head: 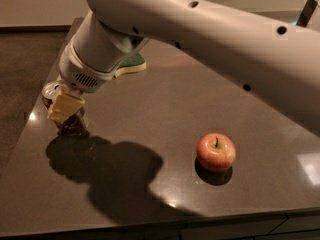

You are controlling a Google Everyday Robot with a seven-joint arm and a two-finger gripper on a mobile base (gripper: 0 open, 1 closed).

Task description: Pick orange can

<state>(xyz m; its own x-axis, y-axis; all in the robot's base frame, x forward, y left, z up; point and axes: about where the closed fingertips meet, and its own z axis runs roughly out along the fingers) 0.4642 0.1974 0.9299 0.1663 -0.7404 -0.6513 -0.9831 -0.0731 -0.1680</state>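
The orange can (74,126) is upright near the table's left edge. Its silver top shows at the left and its dark lower body below, while the middle is hidden by my gripper. My gripper (65,108), cream-coloured at its tip, is at the end of the big white arm (210,29). The arm reaches down from the upper right. The gripper is right at the can, over its upper half. The can is held just off the table.
A red-orange apple (215,151) sits on the dark table (150,109) at the right front. A green and cream object (131,65) lies behind the arm at the back. The table's left edge is close to the can, with dark floor beyond it.
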